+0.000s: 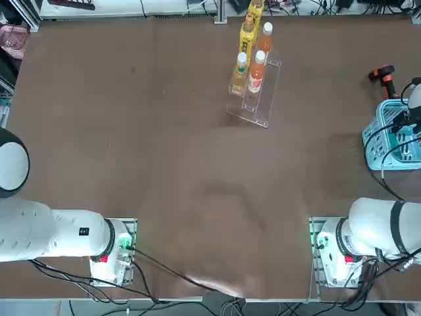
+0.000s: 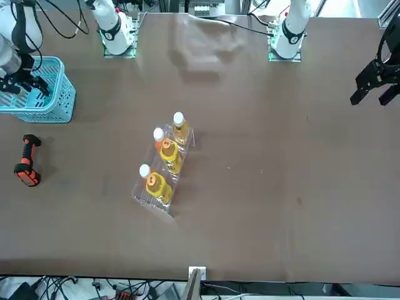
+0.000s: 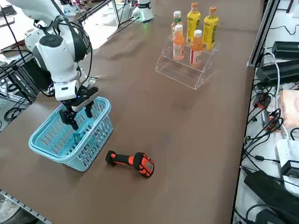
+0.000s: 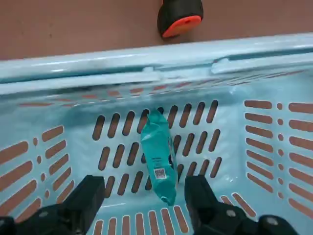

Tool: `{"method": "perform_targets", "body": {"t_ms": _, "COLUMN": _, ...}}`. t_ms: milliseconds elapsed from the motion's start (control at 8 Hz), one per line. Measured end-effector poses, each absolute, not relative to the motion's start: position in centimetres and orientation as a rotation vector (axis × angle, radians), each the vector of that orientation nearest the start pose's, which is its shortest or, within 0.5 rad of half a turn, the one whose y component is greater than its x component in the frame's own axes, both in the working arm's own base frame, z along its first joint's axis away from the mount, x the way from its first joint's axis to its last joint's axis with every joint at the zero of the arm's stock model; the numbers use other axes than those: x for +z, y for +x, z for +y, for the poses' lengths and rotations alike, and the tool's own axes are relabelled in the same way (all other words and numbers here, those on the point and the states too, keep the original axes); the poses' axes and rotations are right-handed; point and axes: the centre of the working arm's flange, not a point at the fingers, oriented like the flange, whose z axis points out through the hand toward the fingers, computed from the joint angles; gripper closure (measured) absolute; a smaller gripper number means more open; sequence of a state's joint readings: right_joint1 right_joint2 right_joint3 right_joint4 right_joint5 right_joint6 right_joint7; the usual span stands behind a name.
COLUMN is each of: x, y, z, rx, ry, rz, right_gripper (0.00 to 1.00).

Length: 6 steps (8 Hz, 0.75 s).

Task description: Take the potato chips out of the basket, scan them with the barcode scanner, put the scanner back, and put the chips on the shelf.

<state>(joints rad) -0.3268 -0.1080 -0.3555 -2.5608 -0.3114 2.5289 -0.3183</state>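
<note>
The potato chips (image 4: pixel 159 164), a narrow teal packet, lie flat on the floor of the light blue basket (image 4: pixel 146 58). My right gripper (image 4: pixel 146 200) hangs open inside the basket, its fingers (image 4: pixel 88 196) standing either side of the packet's near end, holding nothing. From the side, the gripper (image 3: pixel 77 114) is lowered into the basket (image 3: pixel 88 140). The black and orange barcode scanner (image 3: pixel 131 161) lies on the table just outside the basket. The clear stepped shelf (image 3: pixel 187 70) stands farther along the table with its front tier bare.
Several orange and yellow drink bottles (image 1: pixel 250 49) stand on the shelf (image 1: pixel 260 99). The basket (image 1: pixel 391 135) sits at the table's right edge, with the scanner (image 1: pixel 383 76) beyond it. Cables hang over the basket from the arm.
</note>
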Motion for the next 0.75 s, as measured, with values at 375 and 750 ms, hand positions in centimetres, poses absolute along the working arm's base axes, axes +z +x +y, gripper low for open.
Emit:
{"method": "perform_targets", "body": {"t_ms": 375, "x": 27.8, "y": 35.2, "z": -29.1, "rx": -0.004, "ry": -3.319, "rz": 0.17, "right_gripper": 0.0}}
{"method": "perform_targets", "body": {"t_ms": 750, "x": 24.4, "y": 34.0, "z": -31.0, "rx": 0.01, "ry": -3.327, "rz": 0.173, "right_gripper": 0.0}}
